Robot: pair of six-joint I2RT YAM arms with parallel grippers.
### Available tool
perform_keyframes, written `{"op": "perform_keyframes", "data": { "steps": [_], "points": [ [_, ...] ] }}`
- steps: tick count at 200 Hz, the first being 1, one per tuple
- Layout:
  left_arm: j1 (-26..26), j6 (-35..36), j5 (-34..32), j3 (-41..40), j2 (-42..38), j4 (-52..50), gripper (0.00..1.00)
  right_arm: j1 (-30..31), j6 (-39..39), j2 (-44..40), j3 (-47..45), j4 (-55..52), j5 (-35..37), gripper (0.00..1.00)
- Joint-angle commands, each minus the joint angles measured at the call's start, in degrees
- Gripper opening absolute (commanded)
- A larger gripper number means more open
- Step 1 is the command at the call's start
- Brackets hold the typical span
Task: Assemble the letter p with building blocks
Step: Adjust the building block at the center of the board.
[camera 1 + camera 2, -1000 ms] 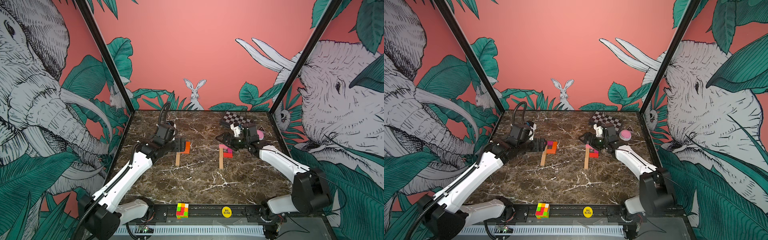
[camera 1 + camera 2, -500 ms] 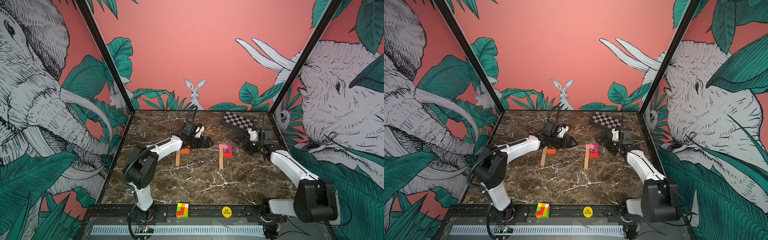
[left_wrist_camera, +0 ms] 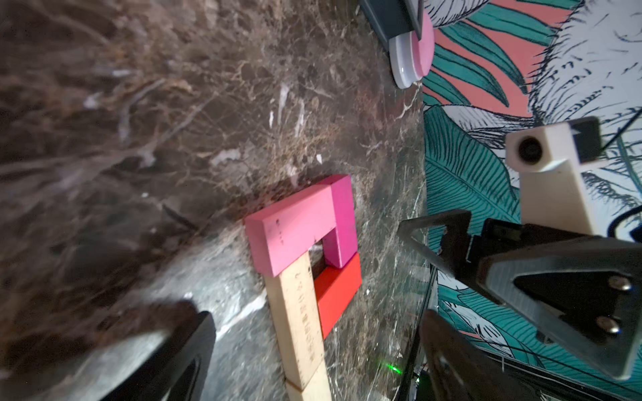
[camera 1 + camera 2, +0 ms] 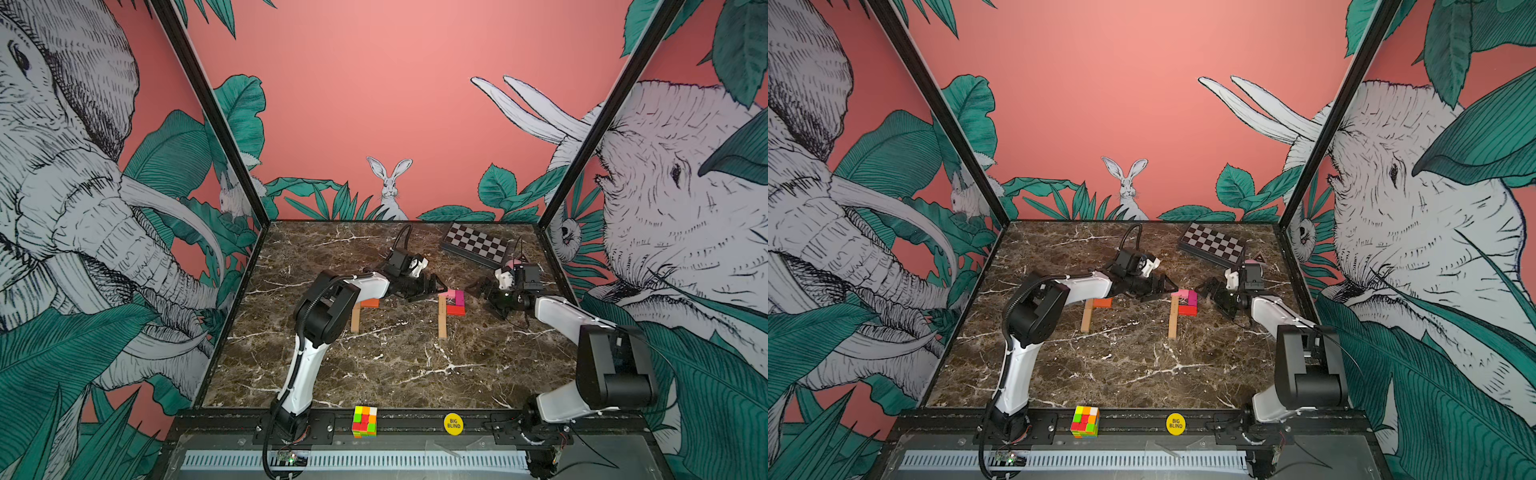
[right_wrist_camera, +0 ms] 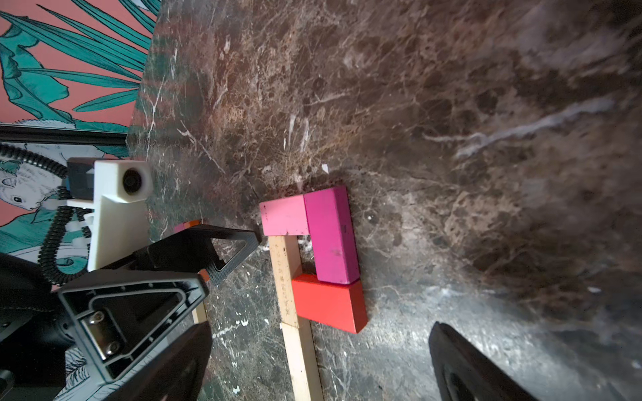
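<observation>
On the brown marble table (image 4: 395,374), just right of the middle of both top views, flat blocks lie in the form of a P. A pink block (image 4: 448,293) (image 4: 1181,293) forms the top bar and a magenta block (image 4: 459,298) (image 4: 1192,298) the right side. A red block (image 4: 455,310) (image 4: 1187,310) closes the loop below. A tan wooden stem (image 4: 442,322) (image 4: 1173,324) of two planks laid end to end runs down the left side toward the lower edge. The wrist views show the same four parts touching around a small square gap: the pink block (image 3: 295,229) (image 5: 283,215), magenta block (image 3: 342,222) (image 5: 331,236), red block (image 3: 338,295) (image 5: 330,305) and stem (image 3: 298,312) (image 5: 286,277). The left gripper (image 4: 434,287) (image 4: 1163,286) reaches in from the left with its jaws apart and nothing between them. One tip is just beside the left end of the pink block, and contact cannot be told. The right gripper (image 4: 484,298) (image 4: 1216,300) sits to the right of the letter, near it but apart, jaws spread wide and empty. Left of centre, partly under the left arm, a second tan plank (image 4: 355,322) (image 4: 1087,320) lies with an orange block (image 4: 370,303) (image 4: 1103,302) against its upper right. A checkered box (image 4: 476,245) lies at the upper right of the table. A multicoloured puzzle cube (image 4: 365,422) and a yellow disc (image 4: 453,424) sit on the black front rail.
</observation>
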Motion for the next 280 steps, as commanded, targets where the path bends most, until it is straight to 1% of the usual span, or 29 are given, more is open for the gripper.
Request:
{"op": "perform_keyframes", "data": {
  "steps": [1, 22, 70, 73, 83, 152, 226, 280],
  "points": [
    [-0.6, -2.2, 2.4, 2.4, 1.1, 2.9, 0.94, -0.4, -1.1, 1.5, -0.2, 2.7, -1.0, 0.98],
    [-1.2, -2.5, 2.8, 3.5, 2.6, 2.5, 0.94, -0.7, -1.1, 3.0, -0.1, 3.5, -1.4, 0.98],
    [-1.6, -2.4, 2.8, 3.5, 3.1, 2.1, 0.94, -0.7, -0.9, 4.4, -0.1, 5.4, -2.2, 0.98],
    [-1.6, -2.5, 2.8, 3.5, 3.1, 2.2, 0.94, -0.8, -0.8, 5.9, 0.0, 5.4, -2.2, 0.98],
    [-1.7, -2.7, 2.9, 3.6, 3.4, 2.5, 0.94, -0.8, -0.8, 6.3, 0.2, 5.6, -2.2, 0.98],
    [-1.9, -3.1, 3.2, 5.0, 4.7, 2.2, 0.94, -0.8, -0.7, 7.4, 0.5, 6.2, -2.0, 0.98],
    [-1.9, -3.6, 3.2, 4.4, 4.9, 2.3, 0.93, -1.1, -0.9, 7.6, 0.0, 6.4, -2.3, 0.98],
    [-1.9, -3.9, 2.3, 3.2, 3.5, 2.7, 0.93, -1.1, -0.9, 8.8, 0.7, 6.9, -2.7, 0.98]
  ]
}}
